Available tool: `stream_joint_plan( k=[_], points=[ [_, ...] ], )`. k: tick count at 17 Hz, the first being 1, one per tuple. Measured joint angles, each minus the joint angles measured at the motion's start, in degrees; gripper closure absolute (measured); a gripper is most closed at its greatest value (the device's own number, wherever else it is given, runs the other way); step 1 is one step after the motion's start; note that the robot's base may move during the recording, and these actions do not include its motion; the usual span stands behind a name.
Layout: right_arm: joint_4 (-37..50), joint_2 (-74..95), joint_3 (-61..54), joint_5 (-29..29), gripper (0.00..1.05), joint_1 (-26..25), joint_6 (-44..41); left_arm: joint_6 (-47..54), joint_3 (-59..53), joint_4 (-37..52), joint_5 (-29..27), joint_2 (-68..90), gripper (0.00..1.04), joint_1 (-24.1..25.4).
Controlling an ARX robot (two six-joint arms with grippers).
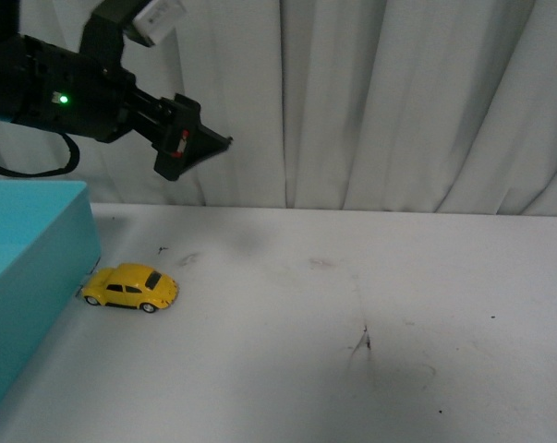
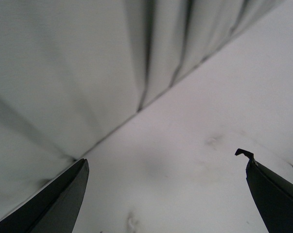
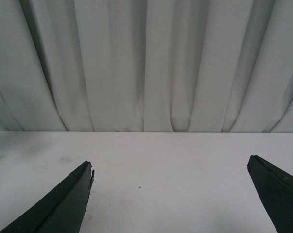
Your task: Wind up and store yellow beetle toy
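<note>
The yellow beetle toy [image 1: 130, 287] stands on its wheels on the white table, close beside the corner of a turquoise box [image 1: 29, 277]. My left gripper [image 1: 199, 148] hangs high above and a little right of the toy, open, with nothing in it. In the left wrist view the left gripper [image 2: 165, 162] shows only bare table and curtain between its dark fingers [image 2: 63, 199]. My right gripper [image 3: 170, 167] is open too, over empty table facing the curtain; the right arm does not show in the front view. Neither wrist view shows the toy.
The turquoise box fills the left edge of the front view. A white curtain [image 1: 398, 101] closes the back of the table [image 1: 370, 314]. Dark scuff marks [image 1: 363, 343] lie on the tabletop right of centre.
</note>
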Motion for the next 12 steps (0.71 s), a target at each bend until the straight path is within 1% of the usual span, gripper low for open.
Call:
stream_joint_plan(
  k=[2, 3, 6, 9, 12],
  points=[
    [0.0, 0.0, 0.0, 0.0, 0.06, 0.0, 0.0, 8.9, 4.9, -12.4, 0.2, 2.8, 0.07, -1.3],
    [0.0, 0.0, 0.0, 0.0, 0.06, 0.0, 0.0, 12.5, 6.6, -16.9, -0.6, 4.2, 0.07, -1.4],
    [0.0, 0.0, 0.0, 0.0, 0.06, 0.0, 0.0, 23.9, 11.1, -29.4, -5.3, 9.3, 0.07, -1.6],
    [0.0, 0.0, 0.0, 0.0, 0.06, 0.0, 0.0, 33.8, 15.2, -38.8, -9.3, 13.6, 0.07, -1.6],
    [0.0, 0.0, 0.0, 0.0, 0.06, 0.0, 0.0, 42.7, 18.6, -42.7, -15.5, 16.7, 0.07, -1.3]
  ],
)
